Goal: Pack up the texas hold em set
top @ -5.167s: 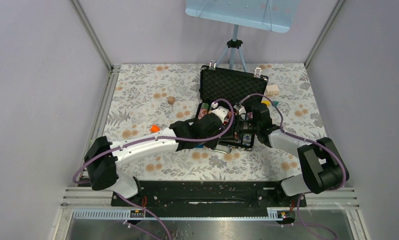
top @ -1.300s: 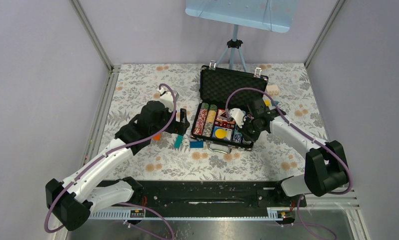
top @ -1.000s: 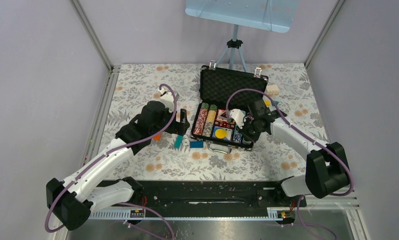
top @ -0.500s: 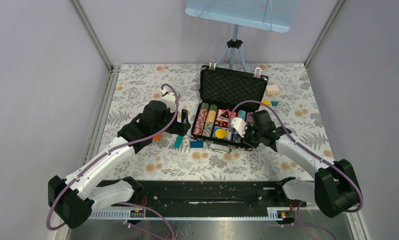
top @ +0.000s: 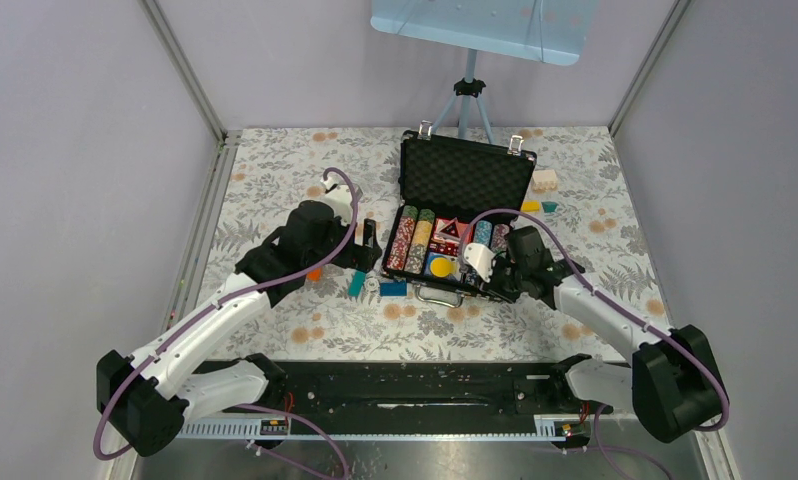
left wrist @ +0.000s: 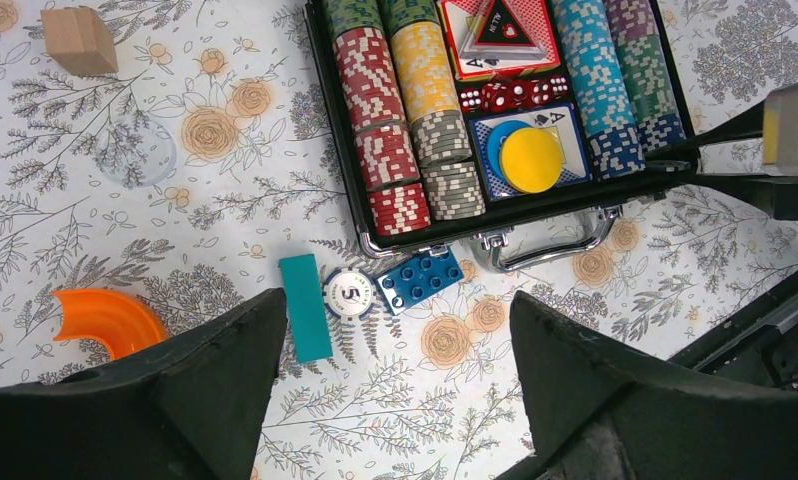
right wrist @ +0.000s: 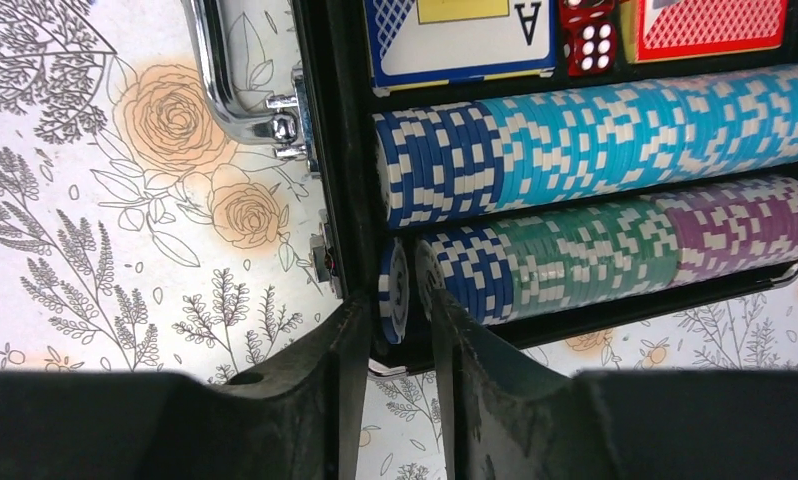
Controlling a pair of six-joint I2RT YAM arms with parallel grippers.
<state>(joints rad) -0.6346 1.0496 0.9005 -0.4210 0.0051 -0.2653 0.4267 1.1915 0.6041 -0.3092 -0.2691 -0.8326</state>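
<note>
On the floral tablecloth [top: 275,180] the poker case [top: 465,175] lies open mid-table. Your right gripper [right wrist: 397,310] is narrowly parted around a blue chip [right wrist: 391,285] at the row's end. Your left gripper [left wrist: 395,300] hangs wide over a loose chip [left wrist: 347,294].

Black briefcase [top: 465,178], red, yellow, blue, purple striped chips [left wrist: 380,110], yellow disc [left wrist: 532,160], floral tablecloth [top: 275,180], orange curved piece [left wrist: 105,318]

Fig. Black briefcase [top: 465,178] stood open on the table [top: 305,180], lid upright; rows of multicoloured chips [left wrist: 385,130], red dice [left wrist: 505,95] and a yellow disc [left wrist: 532,160] lay inside, one loose chip [left wrist: 348,294] outside near the handle.
</note>
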